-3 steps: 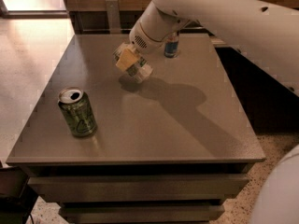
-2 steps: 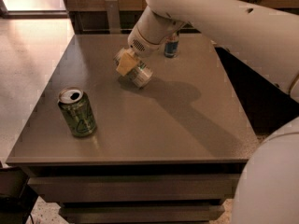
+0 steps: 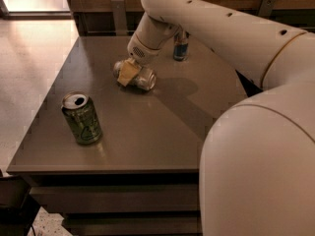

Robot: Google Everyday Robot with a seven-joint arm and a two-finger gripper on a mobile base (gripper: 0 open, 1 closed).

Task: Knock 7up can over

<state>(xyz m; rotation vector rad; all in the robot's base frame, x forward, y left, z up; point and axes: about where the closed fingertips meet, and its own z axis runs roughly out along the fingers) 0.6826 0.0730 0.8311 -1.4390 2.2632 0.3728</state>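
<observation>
View: camera view, looking down on a table (image 3: 147, 136) that fills the middle of the frame
Arm (image 3: 221, 28): big and white, it comes in from the lower right, goes up the right side and bends back down to the upper middle
Gripper (image 3: 128, 73): at the tip of the arm, upper middle of the frame, low over the table and right on the 7up can
Gripper state: closed, holding the 7up can; a yellow-tan part lies across the can
7up can (image 3: 143, 78): pale and silver, on its side on the table in the upper middle, one round end facing right
Green can (image 3: 82, 119): dark, standing up, top open, at the left near the front edge, well apart from the 7up can
Blue can (image 3: 180, 47): standing up at the back of the table, partly behind the arm
Floor (image 3: 29, 58): pale and shiny, at the left
</observation>
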